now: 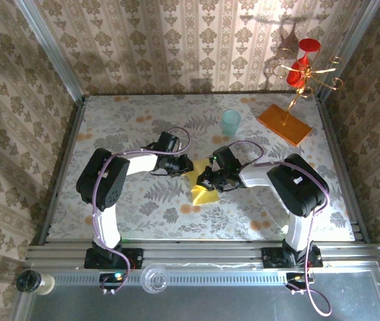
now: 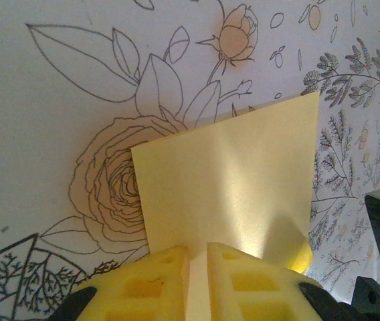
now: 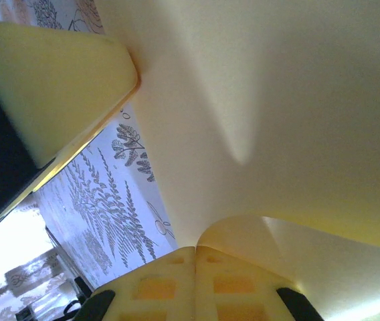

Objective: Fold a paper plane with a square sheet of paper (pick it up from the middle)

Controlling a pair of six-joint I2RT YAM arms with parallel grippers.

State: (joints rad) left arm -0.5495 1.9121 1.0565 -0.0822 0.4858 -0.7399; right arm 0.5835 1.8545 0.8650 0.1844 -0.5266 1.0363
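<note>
Clamped shut on one edge of the thin yellow square sheet of paper (image 2: 230, 180) with right gripper, left gripper (image 2: 198, 259) slightly open over it, sheet stretching straight ahead of each, much nearer the right one tbh.

square sheet of paper (image 2: 237, 180) was plain yellow | table (image 1: 150, 208) was white, printed with grey ferns and orange blooms | cup (image 1: 231, 122) was pale teal | slab (image 1: 283, 126) was orange — stand (image 1: 296, 99) gold | walls (image 1: 176, 47) wore beige damask

Top camera high, facing down; wrist cameras close, sharing yellow sheet (image 2: 243, 180)
</note>
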